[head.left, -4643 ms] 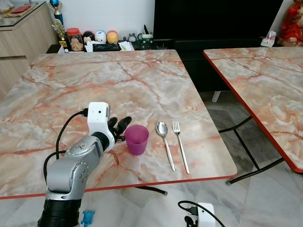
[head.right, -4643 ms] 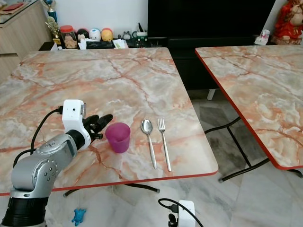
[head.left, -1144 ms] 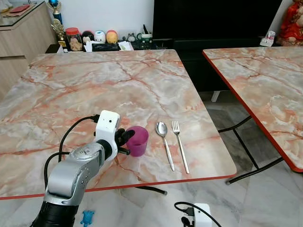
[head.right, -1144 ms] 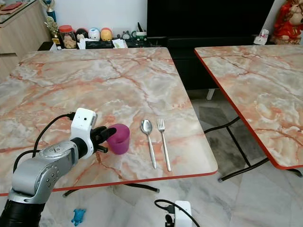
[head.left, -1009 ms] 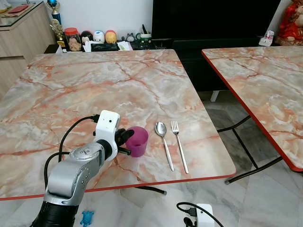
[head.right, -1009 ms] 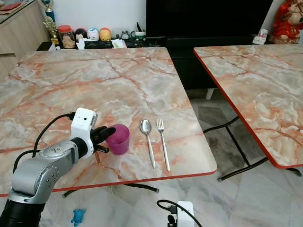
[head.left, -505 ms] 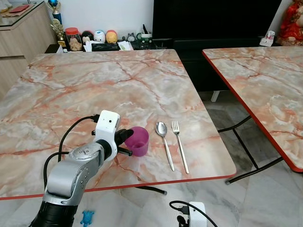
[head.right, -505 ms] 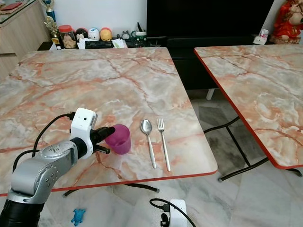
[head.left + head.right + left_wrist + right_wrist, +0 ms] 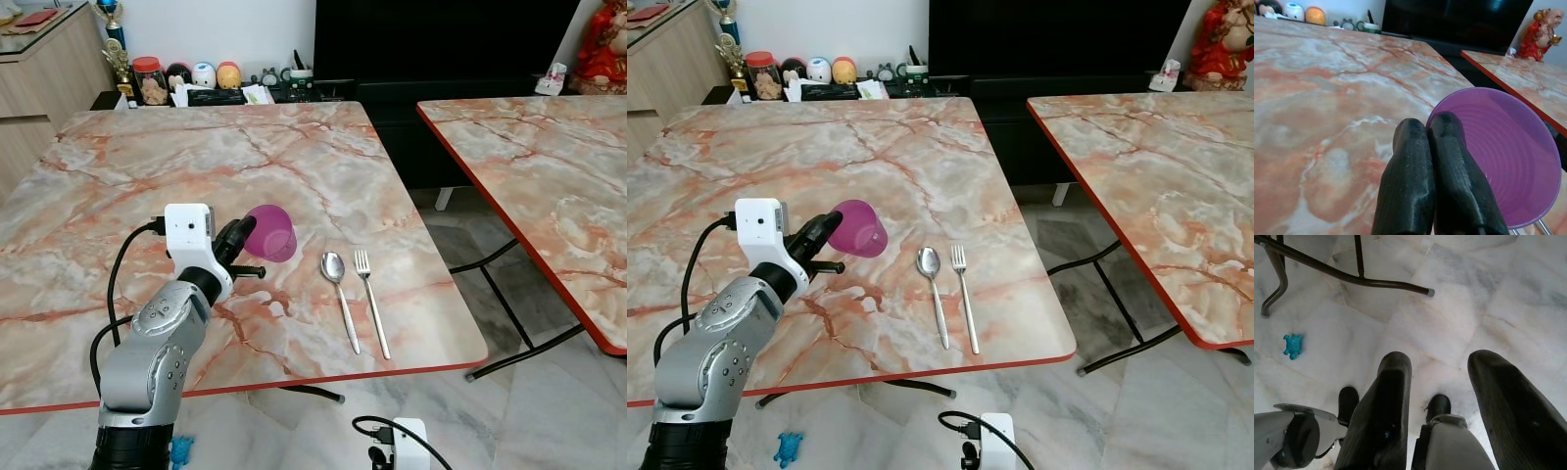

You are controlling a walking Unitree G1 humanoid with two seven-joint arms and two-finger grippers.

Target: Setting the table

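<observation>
While the right tool (image 9: 1437, 406) hangs open over the floor, the left tool (image 9: 238, 240) pinches the cup (image 9: 268, 233) by its rim, tilted above the desk (image 9: 294, 157), seemingly light, stiff and slippery.

Purple cup (image 9: 268, 233), orange-veined marble table (image 9: 294, 166), silver cutlery (image 9: 355, 299).

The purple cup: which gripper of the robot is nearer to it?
Left. The left gripper holds the purple cup by its rim, lifted and tilted above the table. The right gripper hangs open over the floor, below the table's edge.
</observation>
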